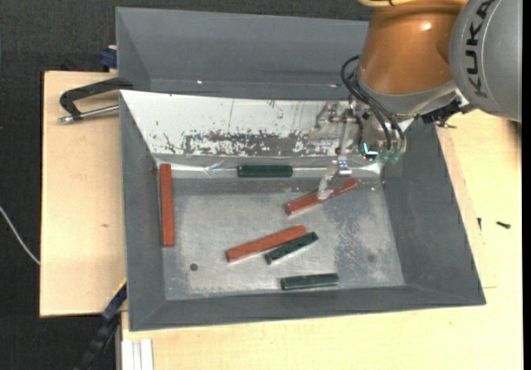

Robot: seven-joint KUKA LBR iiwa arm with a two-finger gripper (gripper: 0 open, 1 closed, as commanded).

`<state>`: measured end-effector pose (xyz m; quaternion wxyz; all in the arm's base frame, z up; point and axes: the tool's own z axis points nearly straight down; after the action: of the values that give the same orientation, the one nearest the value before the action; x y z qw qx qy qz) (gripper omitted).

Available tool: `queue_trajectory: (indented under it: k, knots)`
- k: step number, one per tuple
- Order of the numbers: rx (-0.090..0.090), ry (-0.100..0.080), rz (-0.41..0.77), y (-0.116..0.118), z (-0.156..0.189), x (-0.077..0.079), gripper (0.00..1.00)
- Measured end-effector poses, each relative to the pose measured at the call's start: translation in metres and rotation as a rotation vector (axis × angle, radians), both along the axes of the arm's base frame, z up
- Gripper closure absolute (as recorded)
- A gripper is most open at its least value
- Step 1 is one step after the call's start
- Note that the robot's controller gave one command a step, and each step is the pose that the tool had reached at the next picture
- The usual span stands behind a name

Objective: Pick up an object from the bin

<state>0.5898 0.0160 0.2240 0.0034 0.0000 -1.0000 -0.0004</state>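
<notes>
My gripper (337, 171) hangs low in the bin's back right part, under the orange wrist cover. Its tip comes down onto a short red stick (307, 204) that lies slanted on the floor, its right end near the back wall. The tip touches or overlaps the stick's middle, and I cannot make out whether the stick is gripped. A dark green stick (265, 170) lies along the foot of the back wall, left of the gripper.
Nearer the front, a longer red stick (265, 245) lies beside a dark green stick (291, 248). Another dark green stick (309, 281) lies by the front wall. A long red stick (167, 204) runs along the left wall.
</notes>
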Motion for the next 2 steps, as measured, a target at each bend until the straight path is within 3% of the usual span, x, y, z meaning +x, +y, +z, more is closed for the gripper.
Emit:
queue_trajectory:
  k: [1,2]
  knots:
    - [0.0,-0.009,0.0,0.0,0.005,0.002,0.0]
    - [0.0,-0.013,0.022,-0.009,-0.058,-0.005,0.0]
